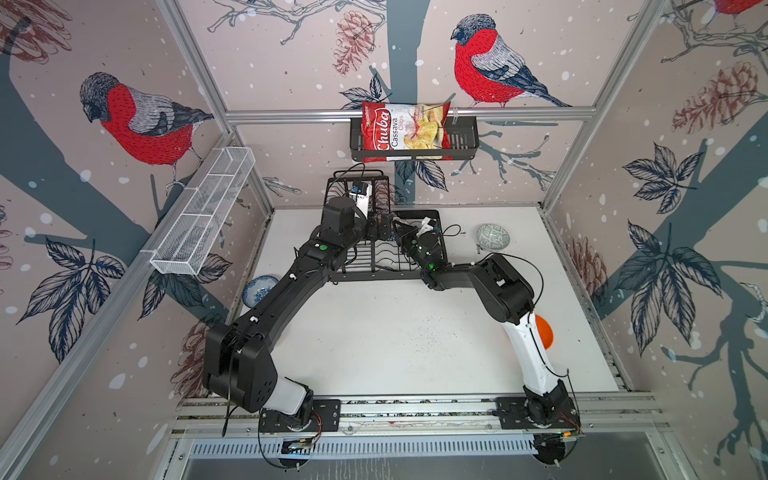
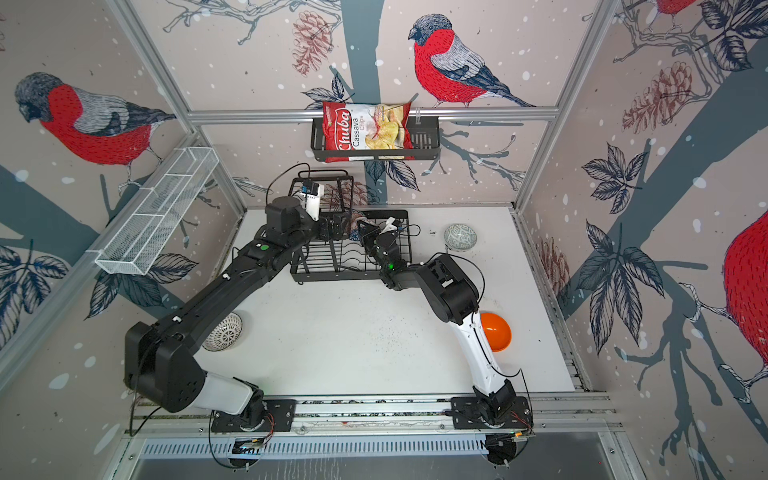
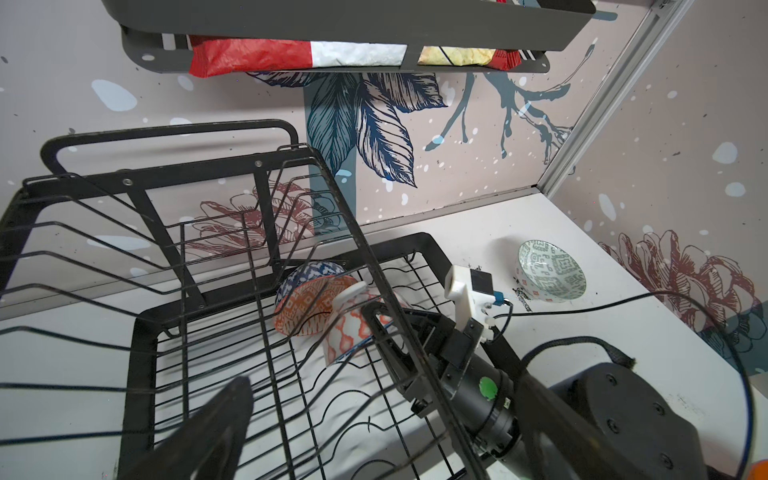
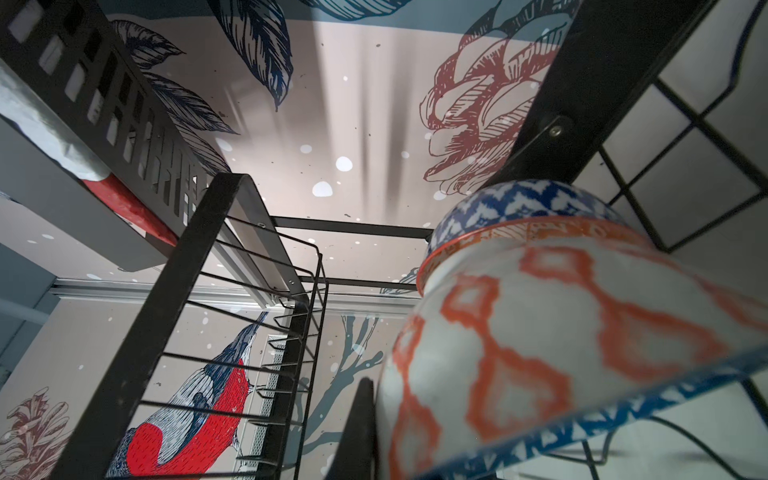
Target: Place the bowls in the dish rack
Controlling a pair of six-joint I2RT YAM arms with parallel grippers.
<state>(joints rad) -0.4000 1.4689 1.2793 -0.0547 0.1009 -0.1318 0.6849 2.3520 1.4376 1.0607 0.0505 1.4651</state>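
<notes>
Nearest, the orange bowl (image 2: 498, 334) is half hiding behind the right arm's white link, the radial-pattern bowl (image 2: 226, 332) is peeking past the left elbow in a top view, and the left forearm is covering part of the floral bowl (image 1: 257, 289). Both arms are reaching and bending inward over the dish rack (image 3: 141, 353), the left tool (image 1: 379, 227) gaping wide beside the right tool (image 3: 374, 320), which is pinching the salmon bowl (image 3: 347, 336) by its rim. That bowl is still held tilted above the rack's base (foot toward the blue geometric bowl (image 4: 519, 203), mouth toward the tool), the grey-green bowl (image 1: 493, 236) sitting upright on the table (image 1: 374, 332) beyond.
</notes>
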